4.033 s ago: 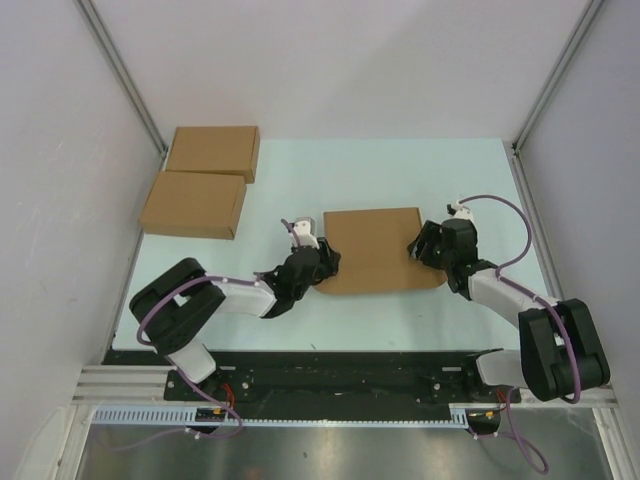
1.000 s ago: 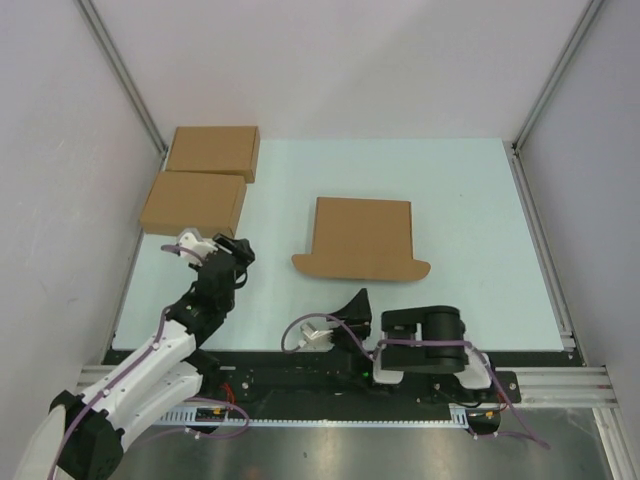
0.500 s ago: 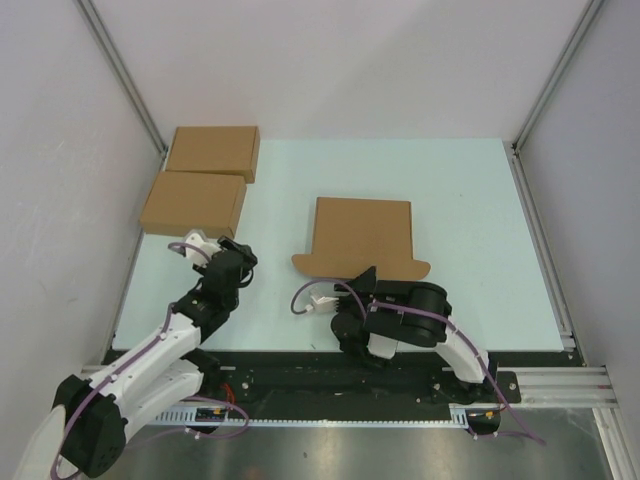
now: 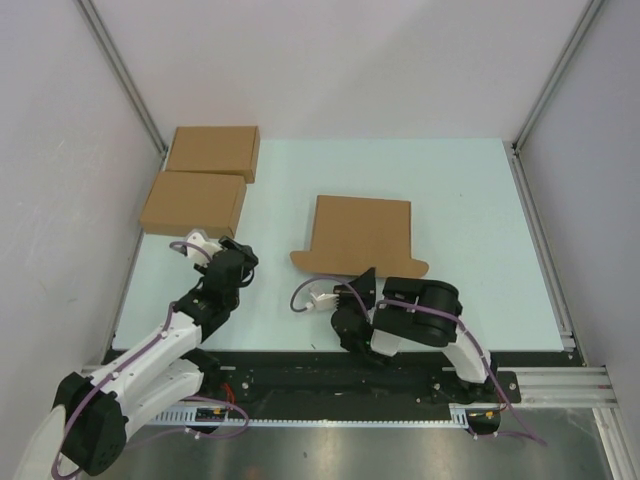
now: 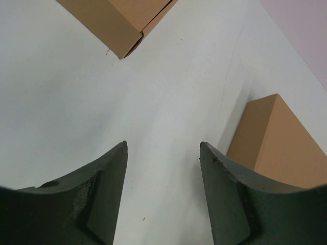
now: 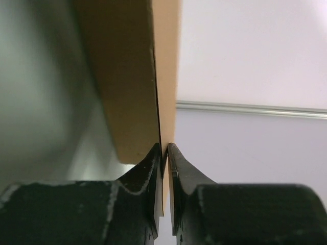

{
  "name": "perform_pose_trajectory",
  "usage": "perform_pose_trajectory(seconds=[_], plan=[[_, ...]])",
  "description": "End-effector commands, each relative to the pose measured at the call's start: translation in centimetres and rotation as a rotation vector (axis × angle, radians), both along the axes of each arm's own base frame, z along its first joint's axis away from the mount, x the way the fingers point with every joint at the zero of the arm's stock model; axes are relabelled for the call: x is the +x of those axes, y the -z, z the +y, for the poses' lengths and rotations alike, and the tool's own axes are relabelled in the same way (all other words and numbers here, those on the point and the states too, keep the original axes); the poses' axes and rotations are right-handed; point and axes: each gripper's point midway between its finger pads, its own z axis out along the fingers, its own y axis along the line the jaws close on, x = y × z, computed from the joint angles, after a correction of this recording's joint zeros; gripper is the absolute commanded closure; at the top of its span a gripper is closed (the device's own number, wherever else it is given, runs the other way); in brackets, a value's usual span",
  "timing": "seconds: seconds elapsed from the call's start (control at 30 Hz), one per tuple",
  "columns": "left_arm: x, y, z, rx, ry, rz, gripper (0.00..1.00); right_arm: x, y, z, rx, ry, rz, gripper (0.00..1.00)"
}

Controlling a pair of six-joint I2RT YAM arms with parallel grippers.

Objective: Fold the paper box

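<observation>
— Brown cardboard, mostly, on a pale green table [image 4: 480, 200]. The paper box [image 4: 362, 235] lies flat about the middle of it. Its near edge flares into a rounded tab at each end.

— And those at the far left?

— Two made-up ones, lids down. The far closed box [image 4: 213, 152] sits by the wall rail and the near closed box [image 4: 193, 204] just this side of it, almost touching. Both are well apart from the paper box.

— The arms?

— The right gripper [image 4: 362, 278] is at the paper box's near edge. Its fingers [image 6: 153, 163] are pressed onto the thin cardboard, which runs straight out from between them.

— The other?

— The left gripper [image 4: 238, 258] hangs over bare table near the near closed box, jaws spread, nothing between them.
</observation>
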Motion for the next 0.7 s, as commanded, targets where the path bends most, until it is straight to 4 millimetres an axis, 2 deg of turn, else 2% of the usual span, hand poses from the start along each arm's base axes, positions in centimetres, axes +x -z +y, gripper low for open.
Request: perform_pose_trajectory(seconds=[0.0, 0.1, 0.13, 0.17, 0.23, 0.37, 0.43, 0.47, 0.5, 0.53, 0.57, 0.6, 0.63, 0.67], plan=[[1.0, -2.8, -0.5, -0.058, -0.01, -0.074, 0.36, -0.1, -7.6, 2.2, 0.357, -0.052, -0.137, 0.99], [1.0, -3.2, -0.3, -0.058, -0.017, -0.086, 0.36, -0.9, -11.2, 3.4, 0.387, -0.093, -0.141, 1.0], [0.9, -3.1, -0.3, -0.057, -0.015, -0.085, 0.36, -1.3, -11.7, 3.9, 0.388, -0.114, -0.129, 1.0], [0.9, -3.5, -0.3, -0.061, -0.017, -0.093, 0.36, -1.3, -12.3, 4.7, 0.478, -0.119, -0.118, 1.0], [0.9, -3.6, -0.1, -0.055, -0.024, -0.093, 0.36, -1.6, -13.7, 4.8, 0.447, -0.127, -0.058, 1.0], [0.7, -4.4, 0.5, -0.041, -0.043, -0.109, 0.36, -1.5, -15.5, 5.6, 0.641, -0.14, 0.153, 1.0], [0.7, -4.8, 0.9, -0.025, -0.057, -0.115, 0.36, -1.3, -17.4, 4.6, 0.702, -0.11, 0.191, 1.0], [0.8, -5.5, 1.1, -0.023, -0.065, -0.129, 0.36, -1.3, -18.0, 4.8, 0.727, -0.125, 0.222, 1.0], [0.7, -5.7, 1.4, -0.009, -0.074, -0.128, 0.36, -0.9, -17.9, 3.8, 0.709, -0.099, 0.251, 1.0], [0.7, -6.0, 1.6, 0.004, -0.08, -0.13, 0.36, -0.7, -19.5, 4.0, 0.783, -0.101, 0.263, 1.0], [0.8, -7.2, 2.0, 0.012, -0.096, -0.152, 0.36, -0.7, -19.7, 4.3, 0.81, -0.116, 0.313, 1.0], [0.8, -7.5, 2.4, 0.034, -0.104, -0.149, 0.36, -0.3, -19.4, 3.1, 0.791, -0.079, 0.343, 1.0], [0.7, -8.0, 2.7, 0.042, -0.113, -0.154, 0.36, 0.0, -20.6, 3.2, 0.833, -0.08, 0.349, 1.0], [0.8, -9.1, 2.9, 0.045, -0.124, -0.174, 0.36, -0.1, -20.8, 3.2, 0.838, -0.089, 0.378, 1.0]])
